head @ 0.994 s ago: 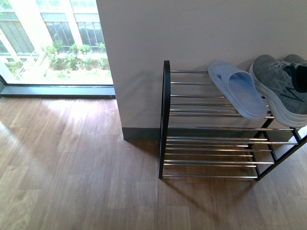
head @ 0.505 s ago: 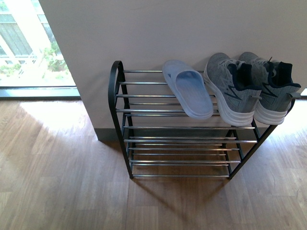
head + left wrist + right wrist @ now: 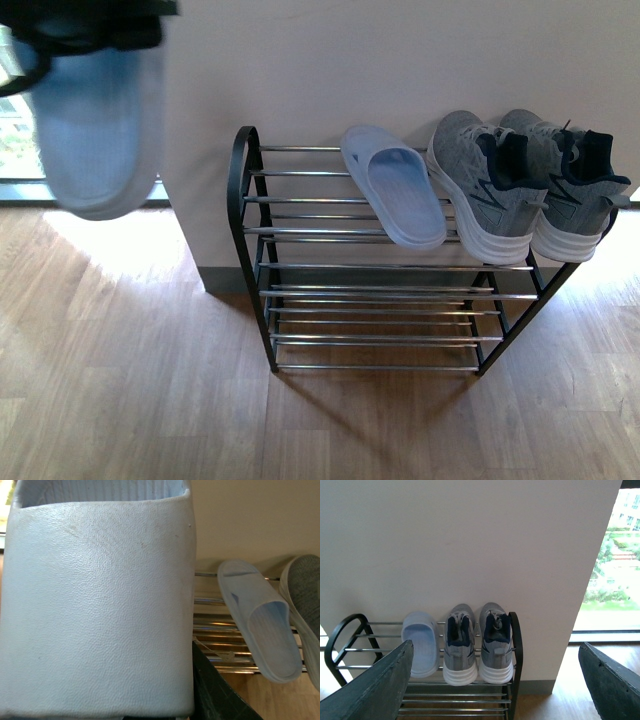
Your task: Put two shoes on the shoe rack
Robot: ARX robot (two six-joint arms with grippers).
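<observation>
The rack (image 3: 255,250) stands on the wood floor (image 3: 130,380) against the pale wall (image 3: 400,60), and everything here is easiest placed from it. On its top tier, roughly in the middle, lies one slide (image 3: 395,185), sole down and angled a little across the rods. Just beside that slide, toward the rack's far end from the window (image 3: 10,130), the two sneakers (image 3: 525,185) sit side by side, touching each other, heels toward the room and white soles at the front rod. The lower tiers show only bare silver rods. Off the rack's window end and well above the floor, the second slide (image 3: 95,125) hangs in the air, blurred in the front view, with a dark piece of the left arm over its upper edge. In the left wrist view this held slide (image 3: 100,610) fills most of the picture, its pebbled strap close to the lens, and a dark finger edge shows at its side, so the left fingers (image 3: 212,690) grip it. The right fingers (image 3: 492,685) are spread wide apart, holding nothing, aimed at the rack's front
</observation>
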